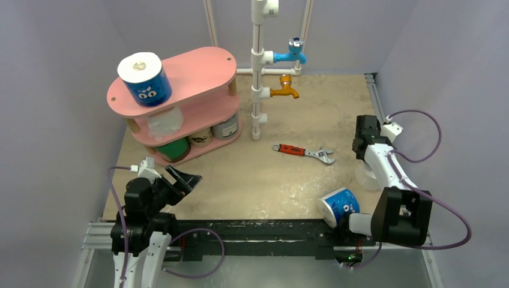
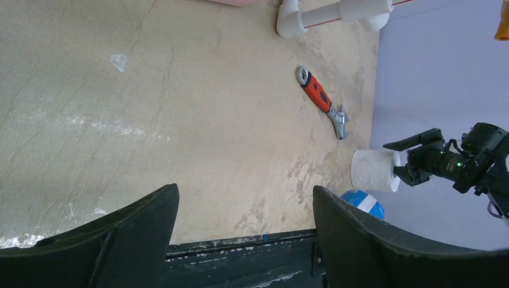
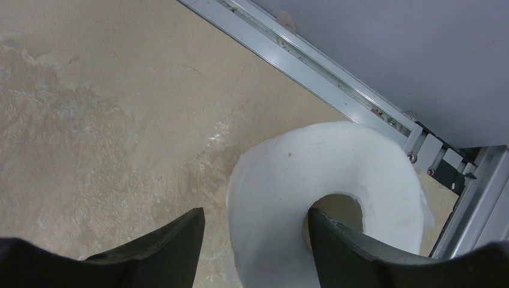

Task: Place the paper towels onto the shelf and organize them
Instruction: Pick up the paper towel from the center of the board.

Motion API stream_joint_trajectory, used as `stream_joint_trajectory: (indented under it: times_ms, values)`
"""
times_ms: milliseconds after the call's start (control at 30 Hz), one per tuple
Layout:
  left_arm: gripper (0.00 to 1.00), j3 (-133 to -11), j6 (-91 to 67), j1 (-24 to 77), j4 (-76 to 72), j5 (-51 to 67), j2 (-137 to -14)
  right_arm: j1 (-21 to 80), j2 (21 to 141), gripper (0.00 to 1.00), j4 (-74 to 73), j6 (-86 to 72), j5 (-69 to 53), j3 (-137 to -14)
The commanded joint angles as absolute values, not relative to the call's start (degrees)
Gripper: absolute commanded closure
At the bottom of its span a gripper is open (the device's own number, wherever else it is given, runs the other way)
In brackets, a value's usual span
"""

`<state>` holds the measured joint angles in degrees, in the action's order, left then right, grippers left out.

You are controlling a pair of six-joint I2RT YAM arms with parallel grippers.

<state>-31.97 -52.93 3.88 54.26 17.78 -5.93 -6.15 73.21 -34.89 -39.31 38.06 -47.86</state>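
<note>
**Top view.** The pink shelf (image 1: 207,66) stands at 10 o'clock. A blue printed roll (image 1: 144,80) sits upright on its top board. A bare white roll (image 1: 165,122) fills the middle tier, partly hidden under the board above. On the bottom tier a green roll (image 1: 174,149), a brown roll (image 1: 201,137) and a grey roll (image 1: 225,127) are each cut off by the shelf edge. The white pipe frame (image 1: 258,66) rises at 12 o'clock, and a red-handled wrench (image 1: 302,152) lies just right of centre. At 5 o'clock a blue-wrapped roll (image 1: 340,206) lies tipped by the right arm (image 1: 390,171). That arm covers most of a loose white roll (image 1: 362,178) at 4 o'clock. The left gripper (image 1: 185,179) hovers at 8 o'clock.

**Left wrist.** Its fingers stand wide apart over bare table (image 2: 150,108), holding nothing. At 3 o'clock the right gripper (image 2: 394,162) meets the loose white roll's end. The blue-wrapped roll is half hidden behind one finger.

**Right wrist.** The claw is spread across the loose white roll's wall, with one finger at the hollow core. The other finger is outside the roll with a gap showing, so nothing is pinched. The roll's lower part is cut off.
</note>
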Motion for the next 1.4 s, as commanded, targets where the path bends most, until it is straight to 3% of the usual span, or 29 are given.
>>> stream_joint_trajectory:
  times_ms: [0,200,300,333,600,833,933,1133,1367]
  values:
    - [0.19,-33.02,-52.38,4.22,52.33,18.36,-6.07,-6.33,74.68,0.41,-31.73,-38.1,37.26,-47.25]
    - [0.19,-33.3,-52.38,4.26,52.43,18.61,-6.18,-6.32,75.13,0.75,-31.72,-37.04,34.97,-47.59]
    - [0.19,-33.72,-52.15,4.24,52.68,18.52,-6.3,-6.32,72.33,0.98,-32.28,-36.74,34.3,-47.34]
    - [0.19,-33.81,-52.12,4.22,52.82,18.47,-6.32,-6.25,71.21,1.0,-33.18,-36.54,35.01,-47.65]
    - [0.19,-34.51,-52.27,4.15,53.56,18.11,-7.02,0.22,57.13,1.0,-42.1,-34.89,31.74,-54.6]
    - [0.19,-37.32,-52.23,3.19,54.5,16.05,-9.15,20.08,50.39,1.0,-54.02,-40.75,28.47,-58.75]
    - [0.19,-38.85,-52.14,2.75,55.35,15.22,-10.3,27.96,52.1,1.0,-57.19,-41.86,25.28,-59.35]
    - [0.21,-41.11,-54.59,2.73,59.52,9.83,-10.17,54.41,58.99,1.0,-66.88,-51.52,35.45,-67.67]
    - [0.21,-42.21,-56.76,2.73,65.74,6.84,-8.81,74.29,72.04,1.0,-61.6,-48.63,41.69,-79.75]
